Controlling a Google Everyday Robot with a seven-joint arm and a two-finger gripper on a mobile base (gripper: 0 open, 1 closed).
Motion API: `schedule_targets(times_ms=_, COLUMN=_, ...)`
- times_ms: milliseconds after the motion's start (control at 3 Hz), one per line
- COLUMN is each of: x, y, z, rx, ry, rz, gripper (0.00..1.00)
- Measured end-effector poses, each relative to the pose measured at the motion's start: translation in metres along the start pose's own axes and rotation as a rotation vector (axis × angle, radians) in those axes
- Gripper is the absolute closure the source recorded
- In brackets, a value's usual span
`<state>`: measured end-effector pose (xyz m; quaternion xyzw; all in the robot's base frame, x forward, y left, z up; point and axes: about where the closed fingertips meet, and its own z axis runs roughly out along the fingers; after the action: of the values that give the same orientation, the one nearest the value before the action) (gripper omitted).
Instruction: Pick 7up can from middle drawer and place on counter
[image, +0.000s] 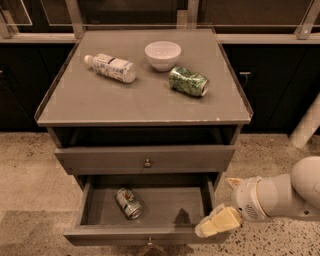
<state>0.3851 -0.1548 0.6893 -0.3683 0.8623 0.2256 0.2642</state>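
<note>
The 7up can (128, 203) lies on its side in the open middle drawer (150, 234), left of the tray's middle, silver end toward the front. My gripper (216, 215) is at the drawer's front right corner, just above its rim, well to the right of the can. One pale finger (218, 223) points left-down over the drawer's edge. The counter (100, 102) is the flat grey top of the cabinet above.
On the counter lie a clear bottle (111, 67) at the left, a white bowl (162, 54) at the back and a dark green dented can (188, 81) at the right. A shut drawer front with a round knob (147, 163) sits above the open drawer.
</note>
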Motion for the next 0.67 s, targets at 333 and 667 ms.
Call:
schedule_targets(times_ms=333, x=0.013, y=0.000, z=0.043, rx=-0.046, ry=-0.006, rz=0.037, gripper=0.00)
schedule_targets(times_ms=667, x=0.017, y=0.009, z=0.104, rx=-0.094, ry=-0.049, rz=0.040, gripper=0.00)
